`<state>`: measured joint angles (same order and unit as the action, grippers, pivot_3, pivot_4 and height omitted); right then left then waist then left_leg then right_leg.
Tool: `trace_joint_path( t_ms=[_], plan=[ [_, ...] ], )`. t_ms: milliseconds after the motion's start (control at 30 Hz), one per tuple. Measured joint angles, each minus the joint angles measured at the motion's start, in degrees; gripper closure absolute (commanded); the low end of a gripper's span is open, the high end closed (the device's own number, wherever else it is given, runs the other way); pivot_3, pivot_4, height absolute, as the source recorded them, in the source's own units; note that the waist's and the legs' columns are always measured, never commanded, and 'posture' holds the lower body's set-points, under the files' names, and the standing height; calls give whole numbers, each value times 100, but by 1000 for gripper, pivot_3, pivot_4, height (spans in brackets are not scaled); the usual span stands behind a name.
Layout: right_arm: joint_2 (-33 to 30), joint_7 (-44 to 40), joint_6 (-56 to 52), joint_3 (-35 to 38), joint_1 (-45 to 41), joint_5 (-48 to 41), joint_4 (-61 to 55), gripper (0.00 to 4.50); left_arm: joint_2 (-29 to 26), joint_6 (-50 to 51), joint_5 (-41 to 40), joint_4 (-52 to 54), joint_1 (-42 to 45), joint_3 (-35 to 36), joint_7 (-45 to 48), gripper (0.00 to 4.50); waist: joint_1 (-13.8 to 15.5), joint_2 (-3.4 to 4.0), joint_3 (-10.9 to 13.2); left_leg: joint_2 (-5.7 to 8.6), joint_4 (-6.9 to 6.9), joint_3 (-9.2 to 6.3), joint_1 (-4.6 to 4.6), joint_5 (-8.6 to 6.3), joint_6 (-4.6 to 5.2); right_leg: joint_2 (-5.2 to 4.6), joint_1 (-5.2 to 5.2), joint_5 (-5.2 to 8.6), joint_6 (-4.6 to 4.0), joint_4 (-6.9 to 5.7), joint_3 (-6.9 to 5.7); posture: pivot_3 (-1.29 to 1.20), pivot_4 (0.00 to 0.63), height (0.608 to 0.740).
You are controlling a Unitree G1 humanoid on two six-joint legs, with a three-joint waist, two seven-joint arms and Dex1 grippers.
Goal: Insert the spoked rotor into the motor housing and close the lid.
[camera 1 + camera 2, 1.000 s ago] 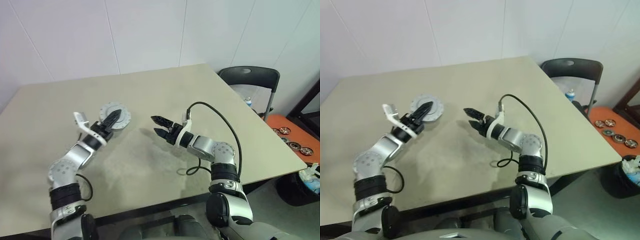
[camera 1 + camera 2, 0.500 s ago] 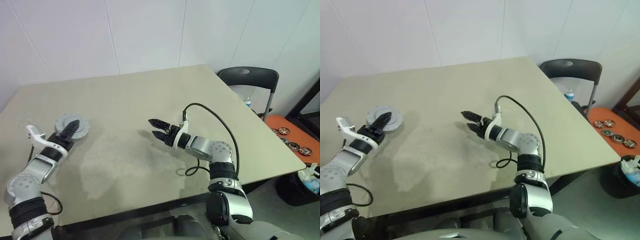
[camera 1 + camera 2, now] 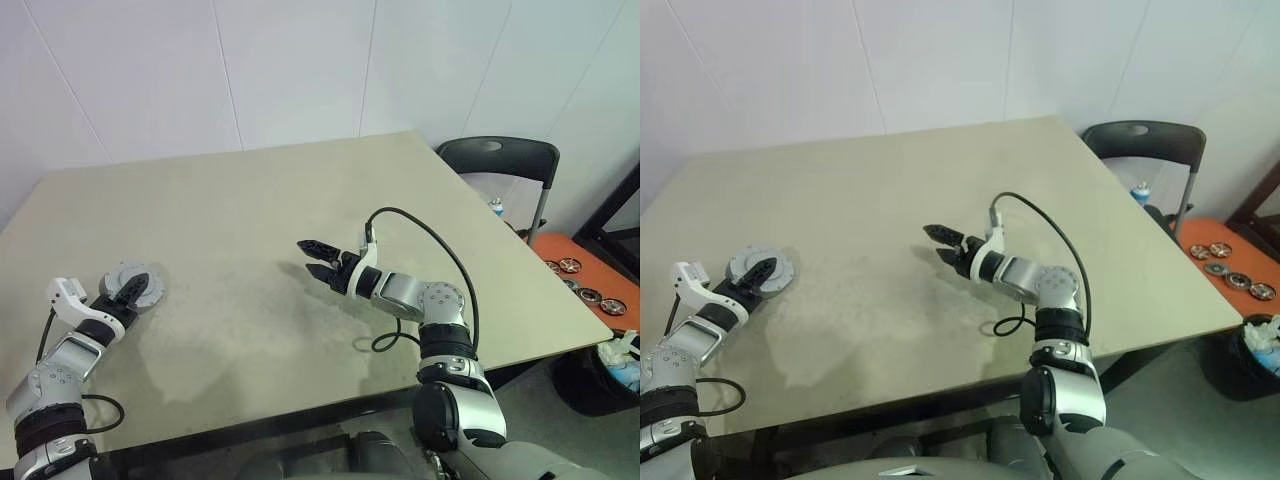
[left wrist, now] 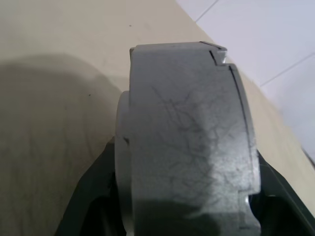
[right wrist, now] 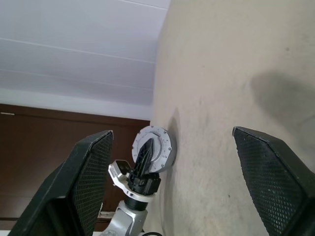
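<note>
The left gripper [image 3: 137, 288] clamps a round grey disc [image 3: 129, 283], probably the motor housing assembly, just above the beige worktop's [image 3: 250, 220] left edge. The right gripper [image 3: 315, 258] hovers mid-worktop, its 2 black fingers spread wide, holding nothing.

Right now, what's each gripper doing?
Left gripper: shut on the grey disc, near the table's left edge.
Right gripper: open, holding nothing.

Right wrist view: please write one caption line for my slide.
Open right gripper faces the left gripper holding a grey disc at the table edge.
</note>
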<state>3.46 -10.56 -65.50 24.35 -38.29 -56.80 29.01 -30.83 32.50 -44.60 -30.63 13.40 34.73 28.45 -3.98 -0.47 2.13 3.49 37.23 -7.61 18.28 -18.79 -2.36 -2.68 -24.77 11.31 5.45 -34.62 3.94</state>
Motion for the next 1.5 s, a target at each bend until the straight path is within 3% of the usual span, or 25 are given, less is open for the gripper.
trace_joint_path(
  t_ms=[100, 300, 500, 733, 1033, 1167, 1333, 1500],
  plan=[
    [-7, 1, 6, 15, 5, 35, 0, 415, -104, -214, 190, -403, 53, -8, 146, 435, -12, -1, -4, -1, 1, 0, -9, 0, 0, 4, 6, 0, -1, -8, 0, 0, 0, 740],
    [8, -12, 11, 1, 4, 64, 0, 415, -384, -74, 169, -684, 70, 48, 413, 435, -54, -4, -9, -10, 0, 0, -27, 0, 0, 10, 10, 0, 0, -31, 0, 0, 0, 740],
    [25, -92, 22, -35, 4, 191, 45, 415, -1066, 602, -97, -223, -439, 470, 814, 435, -145, -21, -18, -9, 0, -6, 6, 0, 0, 2, -24, 0, -1, -38, -3, 0, 0, 740],
    [17, -252, 87, -94, -2, 257, 96, 415, -2648, 579, 155, -688, -1082, 661, 2284, 435, -180, 8, 0, -8, -7, -2, 3, 0, 0, 4, -27, 2, 0, -36, -4, 0, 0, 740],
    [-365, -658, -69, -308, -181, 332, 110, 415, -3281, 44, 814, -1627, -52, 239, 3092, 435, -139, 4, 0, -2, 1, -10, 3, 0, 0, -3, -14, 2, 0, -34, -16, 0, 0, 740],
    [-1384, -1746, -194, -1174, -595, 655, -369, 415, -3341, 60, 1047, -1197, 798, -548, 3657, 435, -144, 3, 2, 2, 1, -8, 10, 0, 0, -9, -16, 2, 2, -29, -16, 0, 0, 740],
    [-3033, -4324, 1193, -3555, -905, 1928, -2158, 415, -3106, 0, 1216, 216, 1416, -1665, 4470, 435, -190, -6, -8, -1, -10, 2, 5, -5, 8, -7, -22, 13, 20, -27, -16, 0, 0, 740],
    [-3344, -5576, 2630, -4507, -901, 2870, -2446, 415, -2653, -29, 1273, 1397, 1267, -2409, 4866, 435, -199, -10, -5, -8, 0, 7, 15, -6, 7, -5, -34, 13, 19, -34, -9, 0, 0, 740]
  ],
)
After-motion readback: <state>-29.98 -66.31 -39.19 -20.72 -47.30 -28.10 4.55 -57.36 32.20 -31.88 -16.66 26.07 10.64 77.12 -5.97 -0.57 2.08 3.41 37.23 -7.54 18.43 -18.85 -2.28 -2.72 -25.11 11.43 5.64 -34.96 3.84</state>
